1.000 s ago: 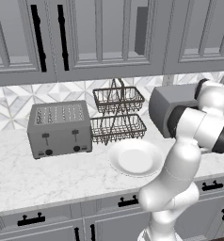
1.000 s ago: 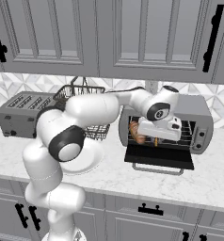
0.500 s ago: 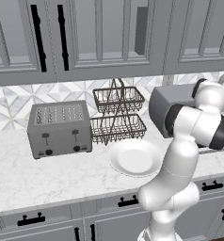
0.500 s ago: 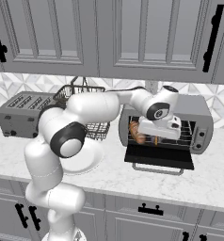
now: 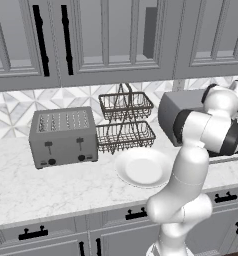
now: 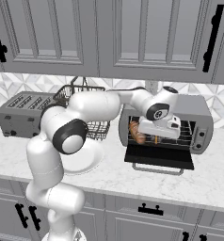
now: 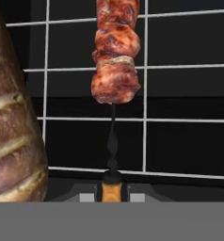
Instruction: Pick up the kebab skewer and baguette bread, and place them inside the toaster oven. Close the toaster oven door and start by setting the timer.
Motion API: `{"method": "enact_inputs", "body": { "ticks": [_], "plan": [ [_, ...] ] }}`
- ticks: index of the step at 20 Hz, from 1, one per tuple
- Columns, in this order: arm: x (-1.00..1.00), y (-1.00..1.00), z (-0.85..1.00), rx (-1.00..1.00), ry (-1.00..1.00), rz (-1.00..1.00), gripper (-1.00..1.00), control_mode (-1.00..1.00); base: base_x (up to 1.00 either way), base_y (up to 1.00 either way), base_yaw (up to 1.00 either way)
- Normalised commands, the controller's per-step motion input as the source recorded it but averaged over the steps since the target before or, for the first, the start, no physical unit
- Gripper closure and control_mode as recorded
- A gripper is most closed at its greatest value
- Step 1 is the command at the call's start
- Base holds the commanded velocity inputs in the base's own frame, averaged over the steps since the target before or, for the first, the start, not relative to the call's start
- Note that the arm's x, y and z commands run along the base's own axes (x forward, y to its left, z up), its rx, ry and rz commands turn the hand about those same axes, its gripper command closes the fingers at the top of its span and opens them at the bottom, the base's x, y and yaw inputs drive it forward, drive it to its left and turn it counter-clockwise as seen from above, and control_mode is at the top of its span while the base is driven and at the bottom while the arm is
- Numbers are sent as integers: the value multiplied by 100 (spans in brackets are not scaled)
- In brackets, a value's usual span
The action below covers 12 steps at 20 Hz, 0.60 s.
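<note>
The toaster oven (image 6: 199,111) stands on the counter with its door (image 6: 159,158) folded down flat in front. My gripper (image 6: 157,128) reaches into the cavity. In the hand view the gripper (image 7: 112,192) is shut on the orange tip of the kebab skewer (image 7: 115,61), whose red-brown chunks stretch away over the wire rack (image 7: 180,118). The baguette bread (image 7: 12,127) lies on the rack just to the skewer's left. From the right base view the baguette bread (image 6: 136,133) lies at the left end of the rack, beside my hand. The toaster oven (image 5: 179,108) is partly hidden behind my arm in the left base view.
A grey pop-up toaster (image 5: 64,136) stands at the left of the counter. Between it and the oven are a two-tier wire basket (image 5: 125,121) and a white plate (image 5: 144,168). Upper cabinets hang over the counter and the open door juts toward its front edge.
</note>
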Motion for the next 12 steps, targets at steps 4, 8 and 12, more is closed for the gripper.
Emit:
{"method": "enact_inputs", "body": {
  "ticks": [4,8,12],
  "plan": [
    [0,0,-11,0,-8,0,-100,-100,0,0,0],
    [0,0,-6,0,-9,0,-100,-100,0,0,0],
    [0,0,-2,0,-9,0,-100,-100,0,0,0]
  ]
}}
